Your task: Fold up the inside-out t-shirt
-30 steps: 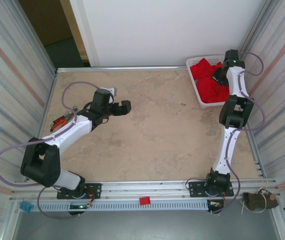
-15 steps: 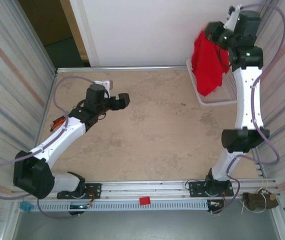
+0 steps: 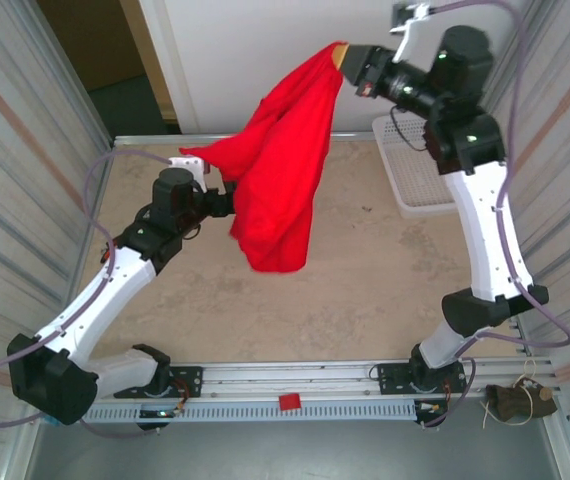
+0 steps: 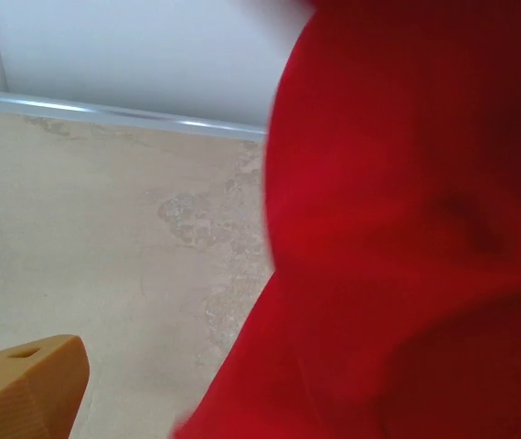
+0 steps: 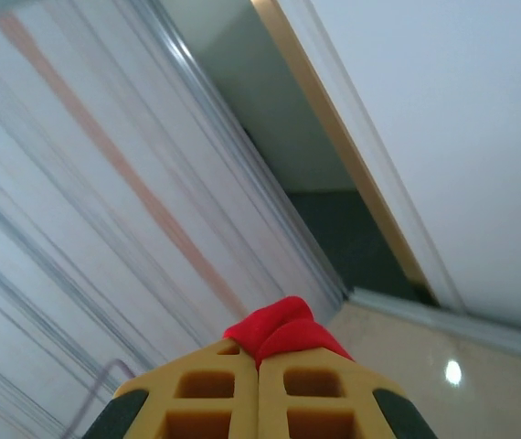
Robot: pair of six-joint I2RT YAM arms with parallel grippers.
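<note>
The inside-out t-shirt (image 3: 280, 170) is bright red and hangs in the air over the middle of the table, bunched at its top. My right gripper (image 3: 343, 58) is shut on that top bunch, high near the back wall. In the right wrist view the yellow fingertips of the right gripper (image 5: 260, 361) pinch a fold of the t-shirt (image 5: 279, 329). My left gripper (image 3: 217, 200) stands open at the cloth's left edge, partly hidden behind it. In the left wrist view one yellow finger (image 4: 23, 389) shows at the lower left, and the t-shirt (image 4: 407, 256) covers the right half.
A white basket (image 3: 415, 175) sits at the back right corner of the table. Striped curtains close in both sides, and a metal rail (image 3: 295, 385) runs along the near edge. The beige tabletop (image 3: 365, 270) lies bare below the hanging cloth.
My right arm has lifted the t-shirt out of the basket and swung it left over the table. My left arm has risen at the cloth's edge.
</note>
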